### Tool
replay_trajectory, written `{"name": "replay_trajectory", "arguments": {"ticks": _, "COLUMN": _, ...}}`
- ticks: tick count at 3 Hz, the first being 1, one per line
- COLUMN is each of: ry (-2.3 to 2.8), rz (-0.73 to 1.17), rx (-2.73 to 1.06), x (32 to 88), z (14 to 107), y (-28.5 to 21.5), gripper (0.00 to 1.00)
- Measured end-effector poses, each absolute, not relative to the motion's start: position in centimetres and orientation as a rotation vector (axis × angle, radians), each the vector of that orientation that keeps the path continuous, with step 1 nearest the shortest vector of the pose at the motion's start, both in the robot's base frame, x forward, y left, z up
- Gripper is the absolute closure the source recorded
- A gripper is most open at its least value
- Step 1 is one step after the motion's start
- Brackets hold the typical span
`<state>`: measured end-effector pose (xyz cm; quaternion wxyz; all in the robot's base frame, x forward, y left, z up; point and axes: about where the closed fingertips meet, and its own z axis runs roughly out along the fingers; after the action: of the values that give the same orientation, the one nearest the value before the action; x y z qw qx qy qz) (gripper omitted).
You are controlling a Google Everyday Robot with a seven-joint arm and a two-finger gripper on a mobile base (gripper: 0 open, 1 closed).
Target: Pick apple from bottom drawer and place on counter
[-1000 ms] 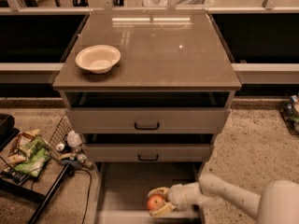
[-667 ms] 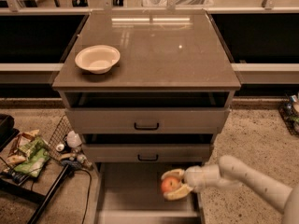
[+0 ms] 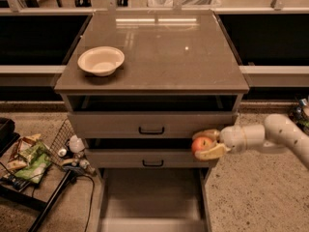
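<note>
Apple (image 3: 202,144) in jaws beside middle drawer (image 3: 120,158)

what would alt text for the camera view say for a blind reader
The gripper holds the apple in front of the right end of the middle drawer, with the bottom drawer pulled open below. A cream bowl sits on the left of the counter.

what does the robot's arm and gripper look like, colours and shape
The arm is smooth, off-white and tubular, with rounded joints and no visible cables or markings. The gripper, by the middle drawer's right end, has two flat, curved yellowish-tan fingers on a pale rounded wrist.
</note>
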<state>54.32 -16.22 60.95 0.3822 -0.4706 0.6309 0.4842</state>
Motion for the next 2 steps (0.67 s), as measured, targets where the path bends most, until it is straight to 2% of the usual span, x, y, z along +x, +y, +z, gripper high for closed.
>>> {"name": "replay_trajectory", "arguments": {"ticks": 1, "ry": 1.65, "rz": 1.139, "rx": -1.231, "x": 56.4, "z": 67.0, "y": -17.9, "gripper": 1.0}}
{"name": "replay_trajectory", "arguments": {"ticks": 2, "ry": 1.646, "rz": 1.118, "rx": -1.245, "x": 56.4, "z": 68.5, "y": -17.8, "gripper": 1.0}}
